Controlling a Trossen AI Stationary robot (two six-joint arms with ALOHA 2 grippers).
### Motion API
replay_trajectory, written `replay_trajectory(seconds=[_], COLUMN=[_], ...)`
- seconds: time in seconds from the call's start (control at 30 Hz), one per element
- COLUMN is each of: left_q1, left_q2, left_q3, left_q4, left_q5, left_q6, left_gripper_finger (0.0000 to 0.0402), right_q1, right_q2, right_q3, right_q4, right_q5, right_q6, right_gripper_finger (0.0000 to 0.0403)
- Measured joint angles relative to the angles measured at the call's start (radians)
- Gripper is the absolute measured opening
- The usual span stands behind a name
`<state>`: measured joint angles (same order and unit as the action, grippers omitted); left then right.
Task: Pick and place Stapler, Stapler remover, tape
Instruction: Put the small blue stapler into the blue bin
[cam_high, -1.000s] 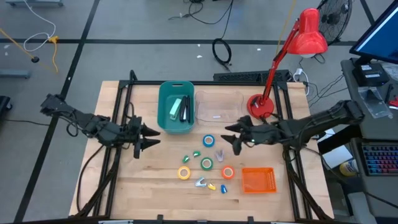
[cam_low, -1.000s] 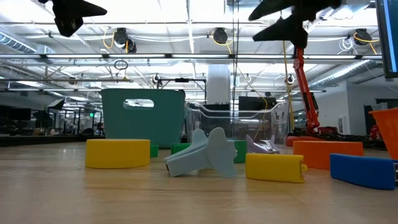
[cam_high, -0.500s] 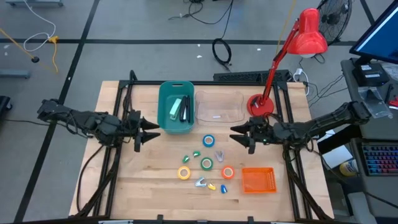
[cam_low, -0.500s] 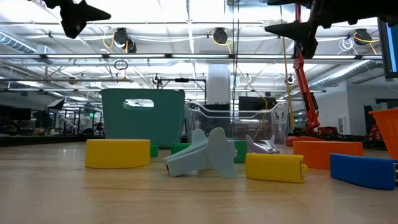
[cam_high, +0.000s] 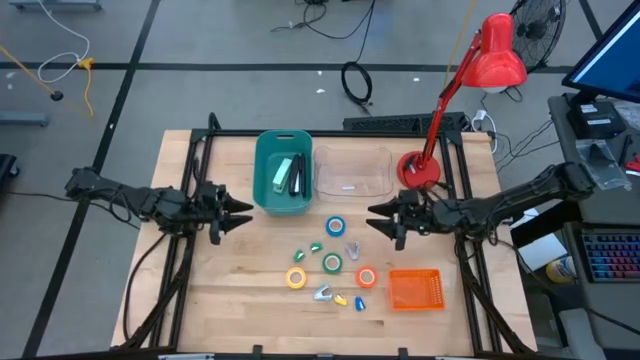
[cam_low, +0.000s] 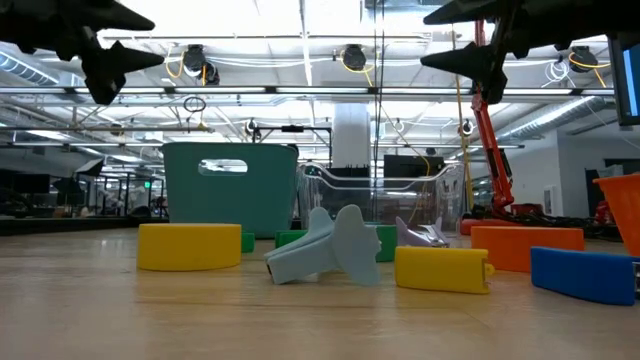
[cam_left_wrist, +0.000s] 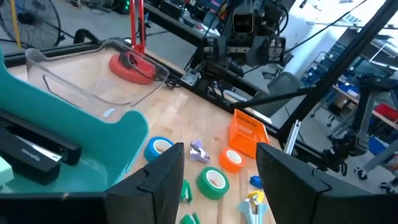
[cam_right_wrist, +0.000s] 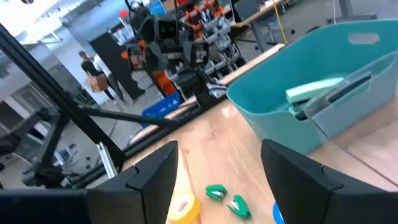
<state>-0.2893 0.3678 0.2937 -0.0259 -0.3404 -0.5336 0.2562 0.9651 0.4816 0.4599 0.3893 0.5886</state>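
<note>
Surface: pale wooden table (cam_high: 250, 290) with a black frame, standing on a grey floor with dark seams and loose cables. A red desk lamp (cam_high: 470, 90) has its base on the far right corner. The low view looks into a large hall with ceiling lights and pipework; a person (cam_right_wrist: 93, 78) stands far off in the right wrist view.

Containers: a teal bin (cam_high: 282, 172) at far centre holds a mint-green stapler (cam_high: 284, 173) and a dark stapler (cam_high: 298, 178) side by side. Just right of it sits a clear tray (cam_high: 353, 172); a small pale item lies in it, too small to identify. An orange basket (cam_high: 414, 290) sits near right; its contents cannot be made out.

Tape, all on the table between bin and basket: blue tape (cam_high: 335, 227) farthest, green tape (cam_high: 332, 263) at centre, yellow tape (cam_high: 296, 278) near left, orange tape (cam_high: 366, 277) near right. Small claw-like pieces in green, grey, yellow and blue lie scattered among them.

Left gripper (cam_high: 240, 212) hovers left of the bin, fingers apart, holding nothing. Right gripper (cam_high: 378, 222) hovers right of the blue tape, fingers apart, holding nothing.
</note>
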Motion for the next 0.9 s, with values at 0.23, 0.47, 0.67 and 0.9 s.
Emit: replay_trajectory(seconds=[0.23,0.47,0.67,0.9], left_q1=[0.0,0.0,0.0,0.0], left_q2=[-0.003,-0.003,-0.003,-0.003], left_q3=[-0.003,-0.003,-0.003,-0.003], left_q4=[-0.001,-0.001,0.0,0.001], left_q5=[0.001,0.001,0.0,0.0], left_q6=[0.008,0.008,0.007,0.006], left_gripper_finger=[0.02,0.02,0.02,0.02], right_q1=[0.0,0.0,-0.002,-0.002], right_q2=[0.011,0.011,0.011,0.011], right_q3=[0.0,0.0,0.0,0.0], right_q4=[0.004,0.006,0.007,0.024], right_q5=[0.001,0.002,0.002,0.002], right_q6=[0.001,-0.024,-0.052,-0.051], right_gripper_finger=[0.0224,0.0224,0.0224,0.0224])
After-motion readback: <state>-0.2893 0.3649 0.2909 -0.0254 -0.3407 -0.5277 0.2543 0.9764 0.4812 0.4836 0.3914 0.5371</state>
